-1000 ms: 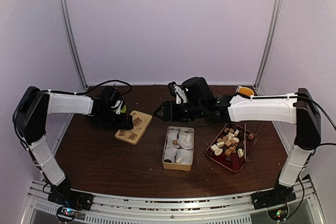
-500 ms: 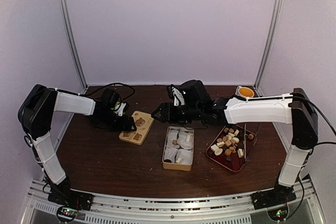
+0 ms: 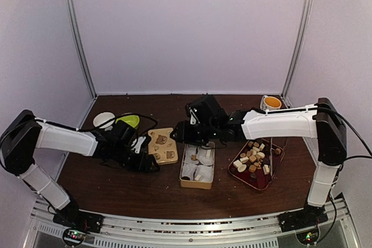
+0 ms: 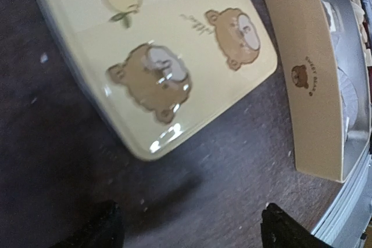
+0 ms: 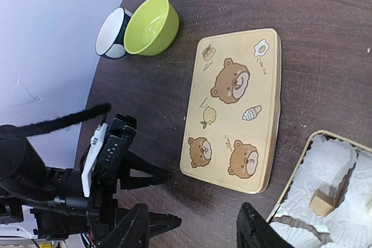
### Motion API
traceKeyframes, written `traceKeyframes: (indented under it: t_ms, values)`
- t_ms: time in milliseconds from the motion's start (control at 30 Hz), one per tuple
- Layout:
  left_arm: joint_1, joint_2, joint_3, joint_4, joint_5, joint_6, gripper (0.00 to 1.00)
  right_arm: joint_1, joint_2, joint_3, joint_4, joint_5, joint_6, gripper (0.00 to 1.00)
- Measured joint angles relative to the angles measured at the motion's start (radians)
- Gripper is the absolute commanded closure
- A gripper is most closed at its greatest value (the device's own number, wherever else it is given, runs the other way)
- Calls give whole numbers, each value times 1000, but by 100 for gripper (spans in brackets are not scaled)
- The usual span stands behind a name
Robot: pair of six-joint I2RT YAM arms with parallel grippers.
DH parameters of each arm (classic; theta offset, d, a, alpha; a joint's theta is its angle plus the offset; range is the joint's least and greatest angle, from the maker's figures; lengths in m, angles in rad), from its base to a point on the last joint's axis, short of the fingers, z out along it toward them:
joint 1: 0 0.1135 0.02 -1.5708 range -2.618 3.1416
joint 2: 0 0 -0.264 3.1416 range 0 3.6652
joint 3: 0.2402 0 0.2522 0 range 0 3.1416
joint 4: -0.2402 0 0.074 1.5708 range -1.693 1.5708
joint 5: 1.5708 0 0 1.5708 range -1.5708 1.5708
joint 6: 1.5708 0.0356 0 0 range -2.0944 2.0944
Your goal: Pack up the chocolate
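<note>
We see the chocolate [image 3: 251,158], a heap of small white, tan and dark brown cubes and round pieces, lying in the shallow red square tray [image 3: 261,179] on the right part of the dark brown wooden desk [image 3: 116,184]. Just left of the tray stands the open tan rectangular tin box [image 3: 196,185], lined with crinkled white paper liners [image 5: 343,161]. One tan cube [image 5: 321,201] sits in a liner, and from above we make out a few more pieces in the tin. The flat cream-coloured rectangular lid with brown bear pictures [image 5: 232,111] lies face up on the desk just beside the tin's left side, with a strip of bare desk between them. The left pincer [image 4: 192,230] hovers low over the desk at the near edge of the lid, its fingers spread wide and holding nothing. The right pincer [image 5: 195,230] hangs over the far left corner of the tin, by the lid's right edge, half open and empty. Beyond the lid, towards the far left of the desk, a lime-green round bowl [image 5: 151,24] touches a dark cup with a white inside [image 5: 111,40]. A small orange-filled cup [image 3: 271,102] stands at the far right corner.
</note>
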Motion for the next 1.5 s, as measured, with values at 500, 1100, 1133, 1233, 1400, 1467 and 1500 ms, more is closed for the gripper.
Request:
traceKeyframes:
  t_ms: [500,1100,1133,1233,1400,1467,1500]
  values:
    - [145,-75,43,-74,-109,-40,20,69,259,363,-220,186,88,62]
    - [145,56,35,129,-102,-118,28,60,449,619,-537,390,196,100]
    - [145,66,35,138,-98,-122,28,59,455,632,-560,403,203,100]
    - [145,92,35,163,-84,-132,28,58,471,656,-607,427,221,100]
    - [143,103,35,194,-74,-147,28,52,517,678,-656,438,248,100]
    - [142,105,35,199,-70,-151,28,49,532,679,-668,436,255,100]
    - [142,106,35,200,-68,-153,28,48,542,684,-676,435,260,100]
